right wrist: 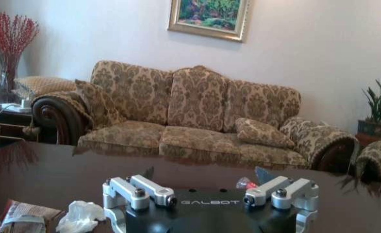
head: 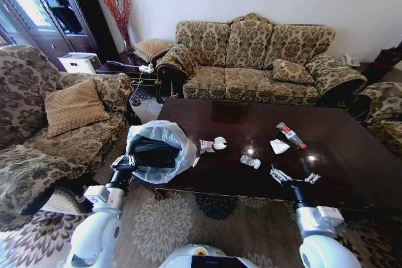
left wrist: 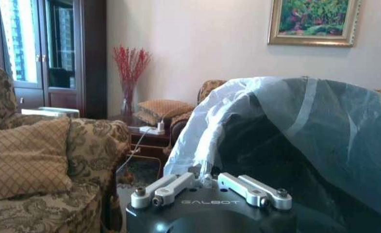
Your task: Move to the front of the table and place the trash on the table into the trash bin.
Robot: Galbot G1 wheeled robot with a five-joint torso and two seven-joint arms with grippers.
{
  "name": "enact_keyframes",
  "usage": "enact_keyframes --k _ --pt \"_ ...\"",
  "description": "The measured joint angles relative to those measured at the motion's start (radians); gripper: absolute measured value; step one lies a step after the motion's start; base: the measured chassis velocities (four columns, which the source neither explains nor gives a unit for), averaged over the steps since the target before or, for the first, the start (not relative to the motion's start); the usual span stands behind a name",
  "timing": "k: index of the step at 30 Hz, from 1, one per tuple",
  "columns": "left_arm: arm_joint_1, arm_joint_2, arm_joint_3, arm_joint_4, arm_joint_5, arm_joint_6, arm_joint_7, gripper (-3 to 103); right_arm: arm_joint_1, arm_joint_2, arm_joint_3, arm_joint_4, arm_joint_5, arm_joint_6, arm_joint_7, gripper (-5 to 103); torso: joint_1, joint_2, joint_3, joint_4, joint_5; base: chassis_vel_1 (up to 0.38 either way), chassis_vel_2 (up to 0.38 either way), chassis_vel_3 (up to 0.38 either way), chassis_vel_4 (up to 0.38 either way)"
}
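While my left gripper [head: 127,162] pinches the trash bin [head: 157,150] rim at the counter's [head: 352,161] left end, jaws closed on the liner, my right gripper [head: 295,177] hovers with jaws spread over the near edge. Trash [head: 219,143] lies mid-counter, a bottle [head: 291,135] farther right.

The left gripper [head: 127,162] fingertips are closed on the trash bin [head: 157,150] liner. In the right wrist view, the bottle [right wrist: 246,183] is mostly hidden by the right gripper [right wrist: 211,228], whose fingertips are in view.
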Motion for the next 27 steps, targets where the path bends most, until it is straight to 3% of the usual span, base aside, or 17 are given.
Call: enact_keyframes --k 27 --pt "-0.001 0.0 0.0 -0.001 0.0 0.0 -0.001 1 0.0 0.0 0.0 0.0 0.001 0.0 0.0 100 0.001 0.0 0.001 0.0 0.0 0.0 0.0 0.0 0.0"
